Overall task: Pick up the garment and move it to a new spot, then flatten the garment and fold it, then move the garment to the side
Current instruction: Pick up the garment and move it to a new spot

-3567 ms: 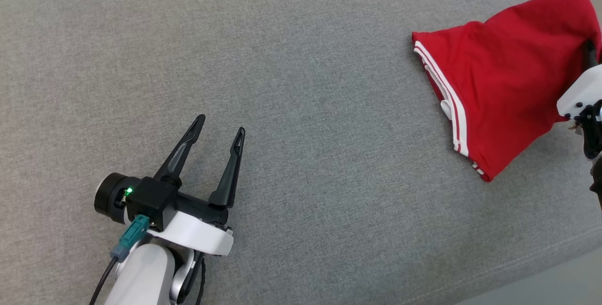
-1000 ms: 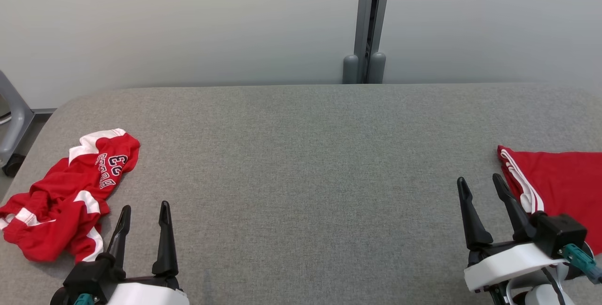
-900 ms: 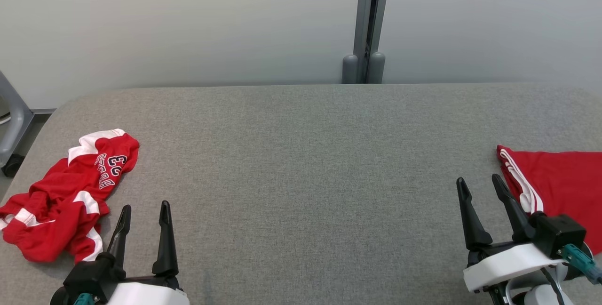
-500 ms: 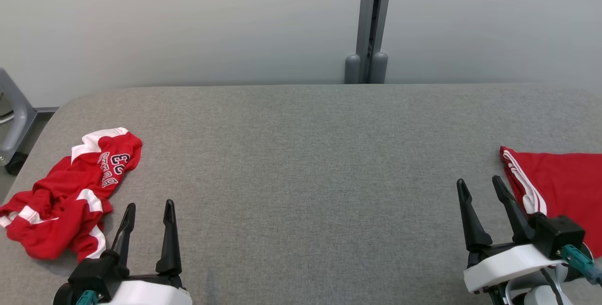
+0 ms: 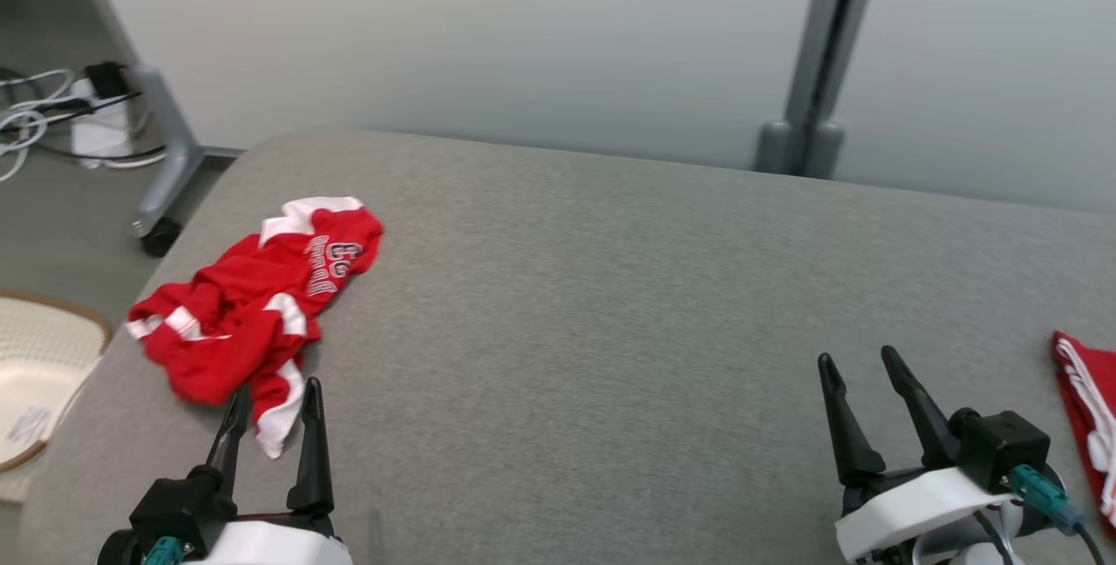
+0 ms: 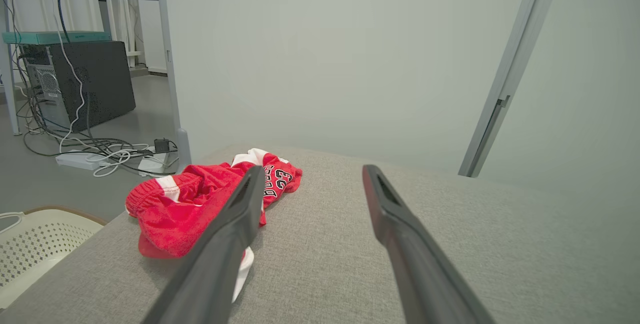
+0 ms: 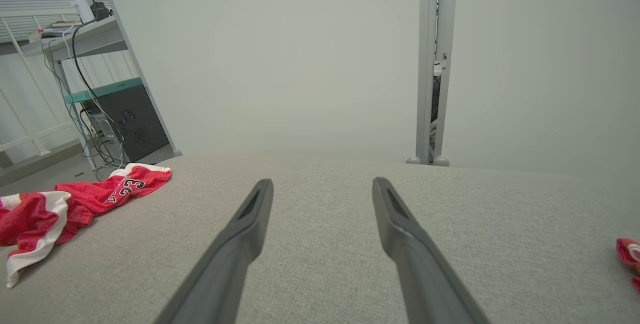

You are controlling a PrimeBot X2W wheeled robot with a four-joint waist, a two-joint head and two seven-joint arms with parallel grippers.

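Observation:
A crumpled red garment (image 5: 248,321) with white trim and a number print lies near the left end of the grey padded table (image 5: 567,303). My left gripper (image 5: 275,391) stands open just in front of it, and the garment's white hem sits between the fingers in the head view. In the left wrist view the garment (image 6: 200,204) lies left of and behind the open left gripper (image 6: 314,169), with nothing held. My right gripper (image 5: 856,357) is open over bare table at the lower right. Its own view shows the right gripper (image 7: 322,181) empty and the garment (image 7: 75,199) far left.
A folded red garment with white stripes (image 5: 1085,408) lies at the table's right edge. A white basket (image 5: 35,356) sits on the floor left of the table. A wheeled desk leg (image 5: 166,173) and cables stand beyond it. A grey post (image 5: 811,68) rises behind the table.
The head view has swung left, so both garments sit further right in the picture and the basket has come into view. Both grippers stay open and empty.

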